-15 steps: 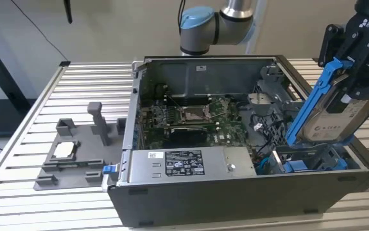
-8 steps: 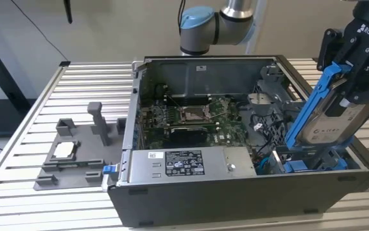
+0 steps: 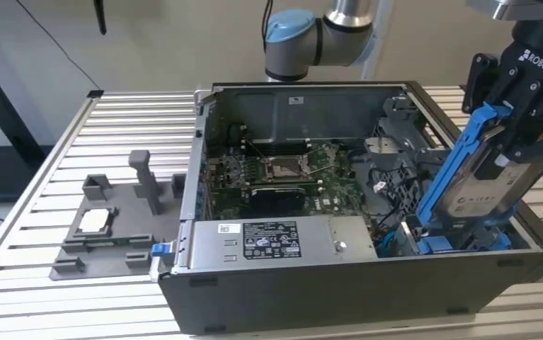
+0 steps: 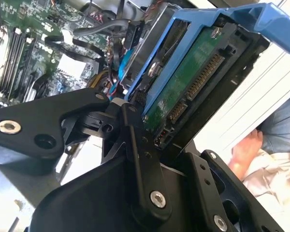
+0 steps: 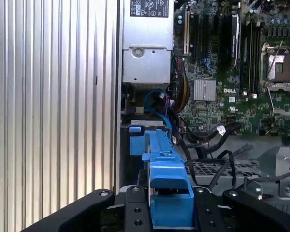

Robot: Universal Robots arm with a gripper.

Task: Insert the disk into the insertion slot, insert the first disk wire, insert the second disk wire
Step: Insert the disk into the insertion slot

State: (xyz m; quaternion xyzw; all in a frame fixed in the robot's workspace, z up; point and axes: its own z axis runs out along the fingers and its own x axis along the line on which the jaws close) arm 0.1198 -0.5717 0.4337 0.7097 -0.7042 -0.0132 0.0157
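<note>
end effector (image 3: 503, 150): closed on the top of the disk (image 3: 471, 197)
disk: tilted, lower end down at the insertion slot (image 3: 446, 245)
insertion slot: corner of the computer case (image 3: 347, 301), exterior view's right
computer case: open, on the slatted surface (image 3: 110, 113)

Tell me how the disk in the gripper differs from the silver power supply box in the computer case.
The disk stands tilted on edge, held by the gripper; the power supply box lies flat inside the case. The disk sits in a bright blue frame; the power supply box is bare silver metal. Both carry a printed label.
</note>
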